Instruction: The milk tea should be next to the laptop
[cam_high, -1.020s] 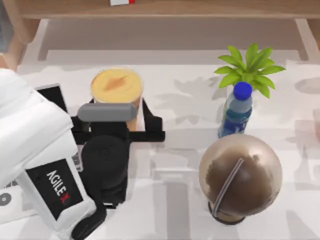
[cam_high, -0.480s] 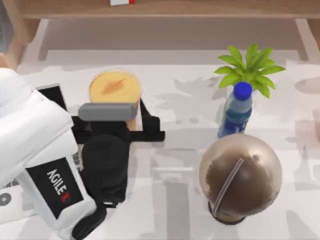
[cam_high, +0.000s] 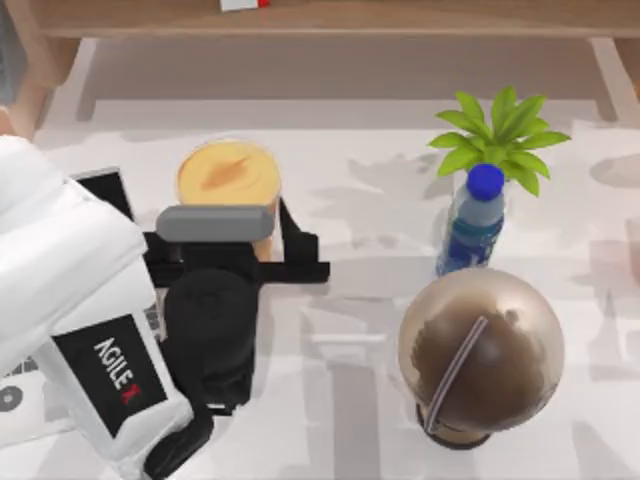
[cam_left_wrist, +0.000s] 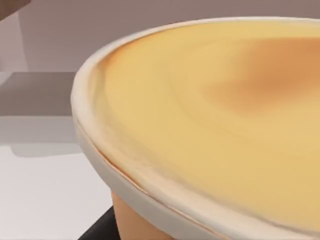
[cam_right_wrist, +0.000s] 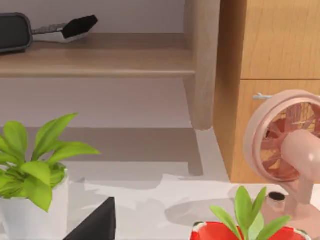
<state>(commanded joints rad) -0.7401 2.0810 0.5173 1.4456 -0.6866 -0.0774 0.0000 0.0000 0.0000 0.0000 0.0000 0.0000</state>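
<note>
Milk tea: yellow-orange top w/ darker orange smear, pale rim; tan-orange side.
Globe: brown, mottled; grey-white support arm.
Bottle: blue cap, clear body, blue label.
Plant: bright green leaves.
Left arm: white shell, black panel w/ white lettering, red mark; claw parts black, grey bar.
Counter: whitish, grey marbling.
Fan: pink.
Pot: red, poss. melon pattern.

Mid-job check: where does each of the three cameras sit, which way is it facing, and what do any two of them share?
Top view: above the table, looking down; white left arm, its left gripper around the tall clear orange-tan milk tea.
Left wrist view: beside the cup, close on its flat yellow-orange top.
Right wrist view: faces a wooden shelf and pink fan; a dark finger shows.
Shared: top and left wrist views both show the milk tea.
</note>
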